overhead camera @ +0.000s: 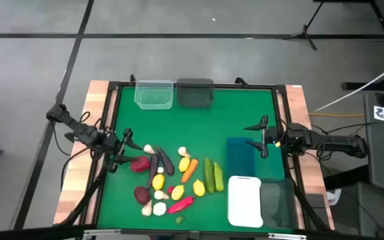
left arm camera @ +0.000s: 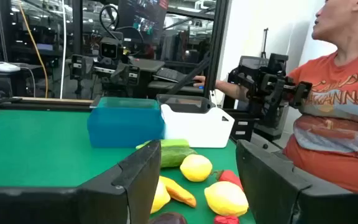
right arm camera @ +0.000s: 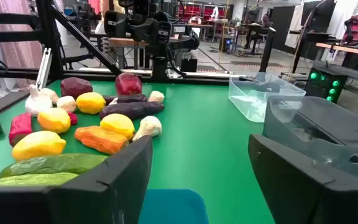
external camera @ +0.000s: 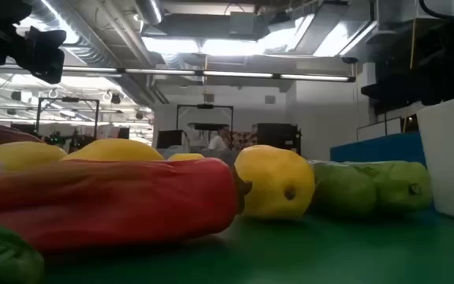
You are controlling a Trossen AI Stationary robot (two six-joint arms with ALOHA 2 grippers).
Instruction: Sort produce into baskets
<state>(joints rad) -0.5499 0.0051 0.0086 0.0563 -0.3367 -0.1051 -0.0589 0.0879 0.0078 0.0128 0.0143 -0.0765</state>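
Left gripper [overhead camera: 127, 148] at the left edge of the produce pile [overhead camera: 175, 180], fingers spread wide, nothing held — lemons [left arm camera: 196, 167] and a carrot [left arm camera: 178, 191] just beyond the fingertips. Right gripper [overhead camera: 260, 137] above the blue basket [overhead camera: 239, 159], jaws wide apart, empty. Produce heaped on the green mat [overhead camera: 212, 127] at front centre. Clear basket [overhead camera: 154, 94] and dark grey basket [overhead camera: 195, 93] at the far edge. White basket [overhead camera: 245, 200] and dark translucent basket [overhead camera: 276, 202] side by side at front right.
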